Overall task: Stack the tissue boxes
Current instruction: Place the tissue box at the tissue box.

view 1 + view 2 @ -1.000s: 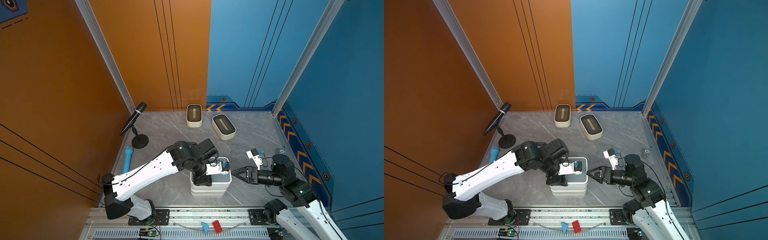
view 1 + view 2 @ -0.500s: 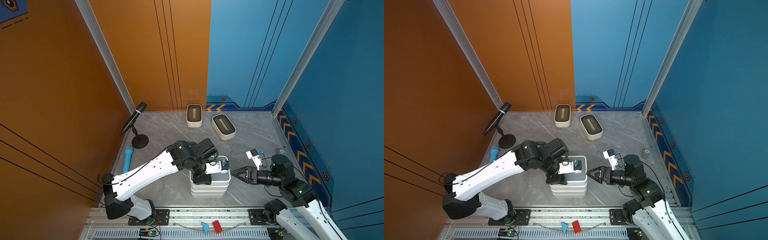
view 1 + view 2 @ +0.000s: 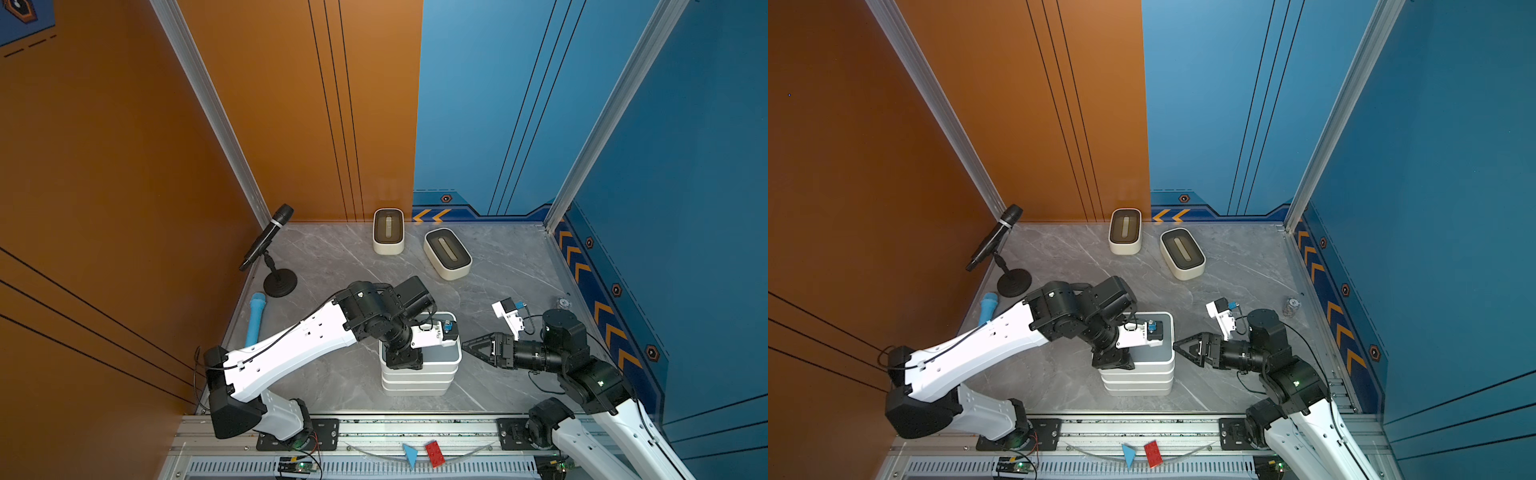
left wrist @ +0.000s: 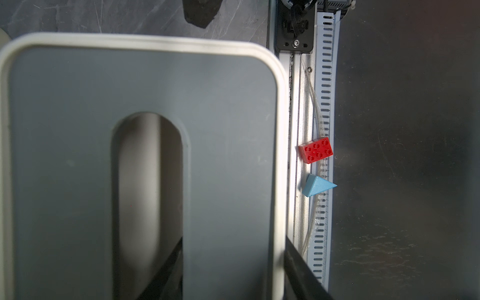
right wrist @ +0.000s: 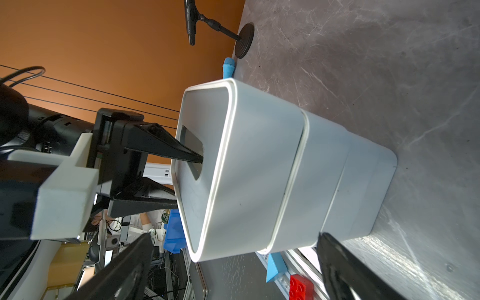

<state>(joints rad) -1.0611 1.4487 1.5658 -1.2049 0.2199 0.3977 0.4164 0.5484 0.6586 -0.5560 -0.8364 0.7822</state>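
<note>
**Left pincer clamped on the top box, right pincer spread wide beside the stack**

A grey marbled counter (image 3: 332, 266) fills a booth with orange and blue walls. Near its front edge, the left pincer (image 5: 188, 180) points straight down onto a stack of white tissue boxes (image 3: 415, 380). One finger (image 5: 168, 150) reaches into the slot of the grey-lidded top box (image 3: 442, 353). The second finger runs down outside the box's front long wall, so the pincer is clamped on that strip of lid and wall.

To the right, the right pincer (image 3: 471, 348) faces the stack's short end with its fingers spread wide, holding nothing. Its tips sit just beside the top box, and whether they touch it cannot be told.

At the back lie a dark-lidded box (image 3: 388, 230) by the wall and its angled twin (image 3: 446, 253), well apart from both pincers.
</note>
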